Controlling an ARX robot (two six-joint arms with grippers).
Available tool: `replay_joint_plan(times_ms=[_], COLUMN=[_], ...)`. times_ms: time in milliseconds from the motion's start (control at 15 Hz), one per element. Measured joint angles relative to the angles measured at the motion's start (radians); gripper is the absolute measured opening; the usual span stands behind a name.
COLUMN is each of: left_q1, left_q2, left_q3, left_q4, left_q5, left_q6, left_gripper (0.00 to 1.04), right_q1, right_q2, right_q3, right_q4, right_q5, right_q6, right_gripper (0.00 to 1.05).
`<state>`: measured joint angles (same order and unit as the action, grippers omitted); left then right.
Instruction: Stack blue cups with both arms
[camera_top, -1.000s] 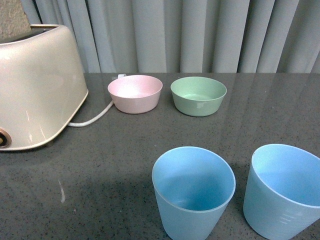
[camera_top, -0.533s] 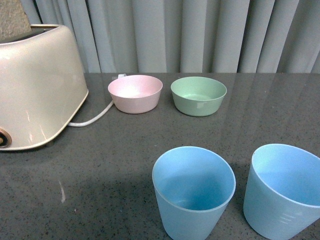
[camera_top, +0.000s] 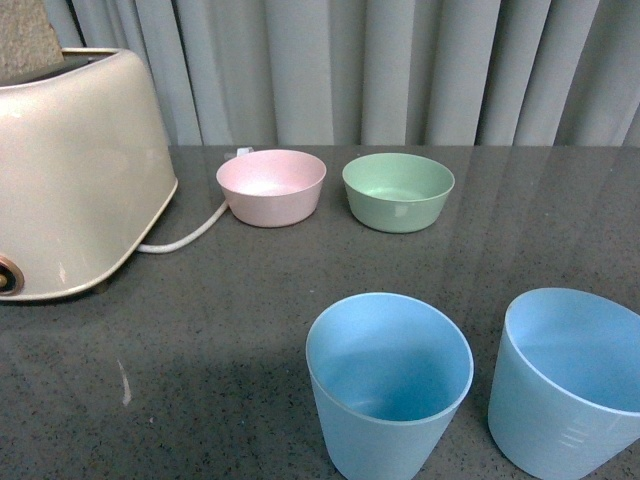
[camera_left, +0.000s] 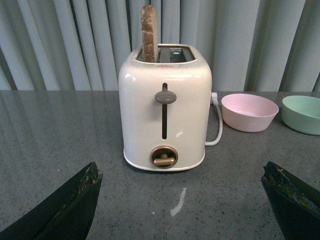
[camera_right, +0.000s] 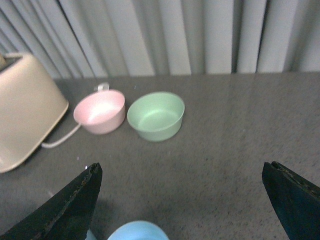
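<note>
Cups first, from the front view: the first blue cup (camera_top: 388, 390) and the second blue cup (camera_top: 565, 390) stand upright, mouths up, side by side but apart, nearest the robot on the dark desk (camera_top: 230, 330). The frame's right side cuts the second. Neither arm shows. Beyond the cups lies open desk, then the pink bowl (camera_top: 271, 186) and green bowl (camera_top: 398, 190) by the far edge under the curtain. The toaster (camera_top: 70, 170) and its cord (camera_top: 190, 235) are well off to the left. Room looks good beyond the cups; the near edge is out of sight.

Left wrist view: the left jaws are spread wide and empty, one black finger (camera_left: 67, 207) low at each side. They face the toaster, not a cup. Swinging across from there could clip the toaster or the pink bowl.

Right wrist view, somewhat blurred: the right jaws are likewise spread and empty. The rim of a blue cup (camera_right: 137, 231) just shows between them; which cup, I cannot tell. A light, tapered tumbler may tip or skid if a finger lands on its rim. A tilted cup would jam rather than nest.
</note>
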<state>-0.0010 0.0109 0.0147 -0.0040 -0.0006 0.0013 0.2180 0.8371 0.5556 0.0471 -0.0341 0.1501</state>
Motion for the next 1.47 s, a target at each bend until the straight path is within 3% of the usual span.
replay_joint_plan(times_ms=[333, 733, 1067, 1333, 1467], left_q1=[0.000, 0.000, 0.000, 0.000, 0.000], left_q2=[0.000, 0.000, 0.000, 0.000, 0.000], left_q3=[0.000, 0.000, 0.000, 0.000, 0.000], left_q4=[0.000, 0.000, 0.000, 0.000, 0.000], left_q5=[0.000, 0.000, 0.000, 0.000, 0.000], left_q6=[0.000, 0.000, 0.000, 0.000, 0.000], left_gripper=[0.98, 0.98, 0.98, 0.98, 0.98], right_q1=[0.035, 0.038, 0.071, 0.092, 0.096], right_q2=[0.327, 0.447, 0.445, 0.418, 0.397], right_q3=[0.043, 0.060, 0.086, 0.112, 0.115], right_q4=[-0.115, -0.134, -0.175, -0.204, -0.219], right_q5=[0.011, 0.023, 0.049, 0.048, 0.044], right_q6=[-0.047, -0.034, -0.027, -0.010, -0.001], right_gripper=[0.98, 0.95, 0.48, 0.02, 0.02])
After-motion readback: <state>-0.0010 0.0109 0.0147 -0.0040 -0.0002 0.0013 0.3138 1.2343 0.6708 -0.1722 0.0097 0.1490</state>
